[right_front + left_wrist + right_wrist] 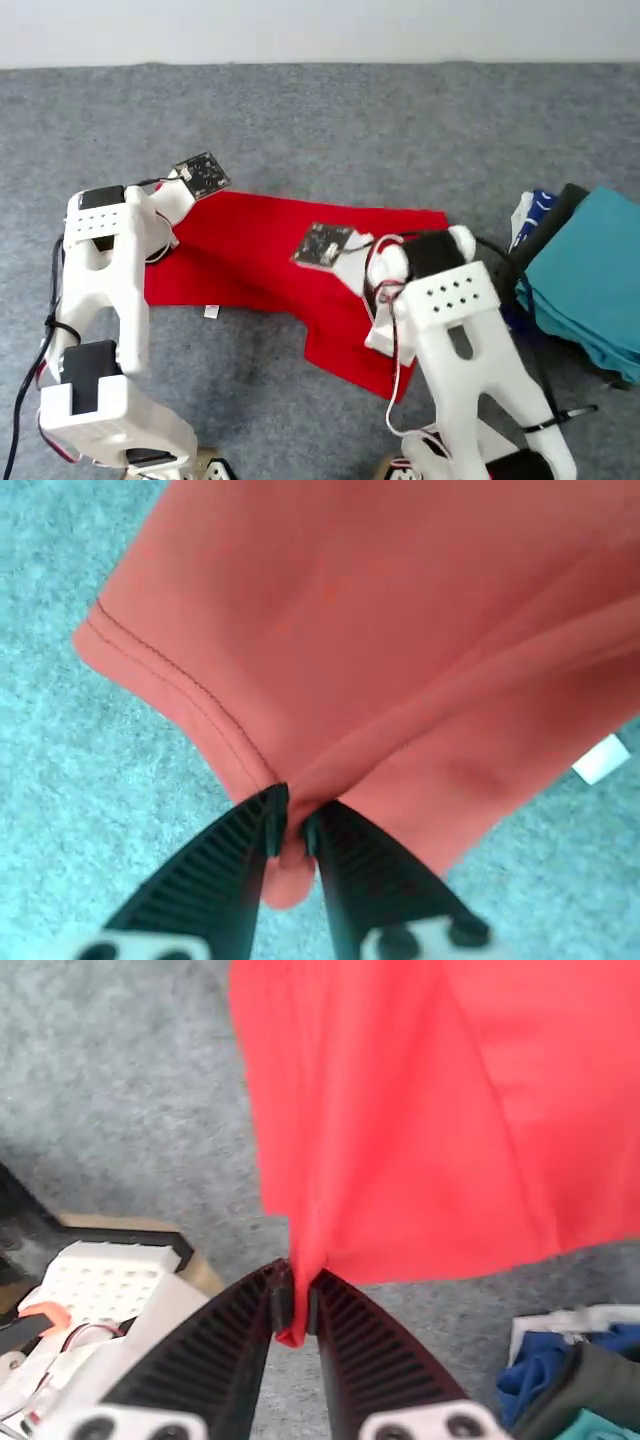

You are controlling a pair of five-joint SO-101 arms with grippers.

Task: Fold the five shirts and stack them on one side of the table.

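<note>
Across the counter (400,120) spreads the creased red shirt (258,255), edges pinched in the jaws of left gripper (290,832) and right gripper (296,1305).

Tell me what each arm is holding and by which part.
Both hold the red shirt: the left end effector pinches a bunched fold beside the stitched hem, the right end effector pinches an edge fold.
</note>
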